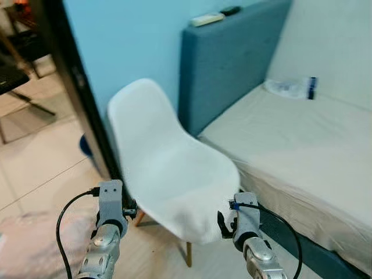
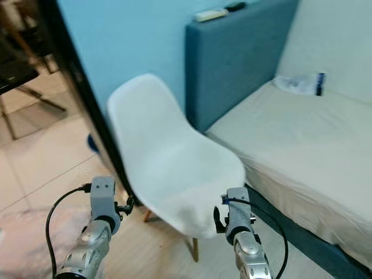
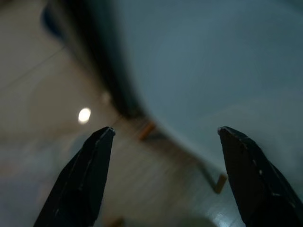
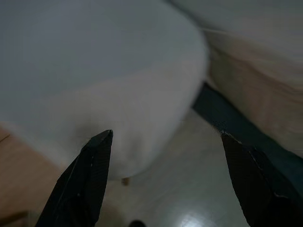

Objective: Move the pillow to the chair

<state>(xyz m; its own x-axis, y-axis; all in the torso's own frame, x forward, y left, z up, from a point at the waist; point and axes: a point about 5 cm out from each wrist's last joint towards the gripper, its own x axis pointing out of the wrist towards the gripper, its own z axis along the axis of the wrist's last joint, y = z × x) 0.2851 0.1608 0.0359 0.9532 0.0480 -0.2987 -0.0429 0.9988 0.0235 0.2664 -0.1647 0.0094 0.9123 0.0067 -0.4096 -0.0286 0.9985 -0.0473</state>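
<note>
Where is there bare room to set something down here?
The chair seat is bare, between the grippers. The mattress is bare from its near edge up to the plastic packet by the wall. The headboard top holds two remotes.

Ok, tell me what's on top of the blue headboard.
Two small things lie on the headboard's top edge against the wall: a pale flat one and a dark one beside it. They are too small to identify. The chair hides the headboard's lower left part.
</note>
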